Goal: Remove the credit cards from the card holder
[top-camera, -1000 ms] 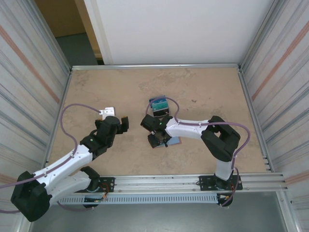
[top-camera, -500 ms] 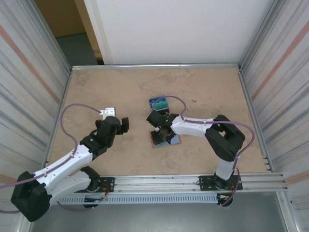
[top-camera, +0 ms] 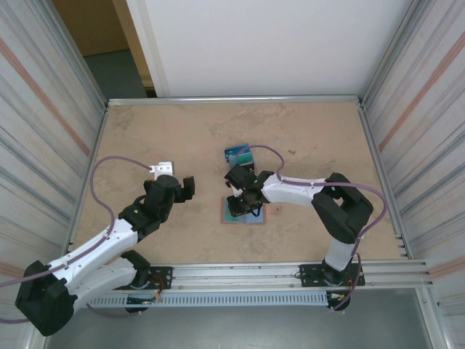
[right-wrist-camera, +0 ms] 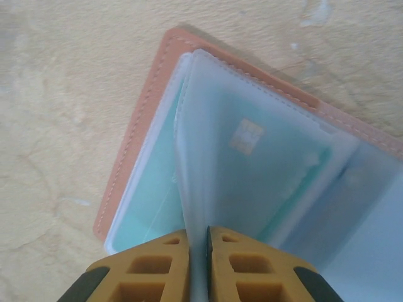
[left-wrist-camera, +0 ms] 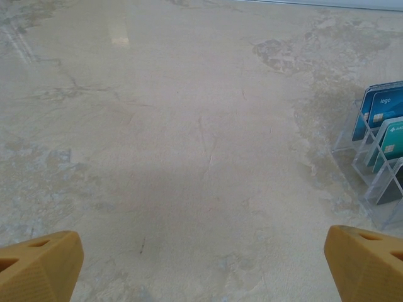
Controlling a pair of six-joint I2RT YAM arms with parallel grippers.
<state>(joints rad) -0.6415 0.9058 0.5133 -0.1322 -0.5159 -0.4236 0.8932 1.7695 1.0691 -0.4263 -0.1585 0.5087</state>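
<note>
We are looking at the card holder (right-wrist-camera: pixel 135 129). It is lying open and flat on the table (left-wrist-camera: pixel 189 126), near the middle, just in front of the right arm. Our right gripper (right-wrist-camera: pixel 198 242) is hanging right over it and pinching one clear page (right-wrist-camera: pixel 189 157) of it. The two yellow fingers (right-wrist-camera: pixel 157 267) are sitting almost together, with just the thin edge of the page between them. We are thinking the page is being held this way so it can lift up and its pocket can open.

A teal credit card (right-wrist-camera: pixel 271 182) with a little gold chip is showing through that page. It is not out yet. The page is foggy, so we cannot tell if the fingers are biting the card too.

Our left gripper (top-camera: pixel 183 187) is hovering well off to the left over bare table. Its fingers are spread wide and it is holding nothing. We are guessing it is sitting apart so the two arms are not bumping.

Behind the card holder, a small clear stand (left-wrist-camera: pixel 371 182) is holding blue and teal cards (left-wrist-camera: pixel 381 107) upright in its slots. That is likely where pulled-out cards are going, so they are staying neat.
</note>
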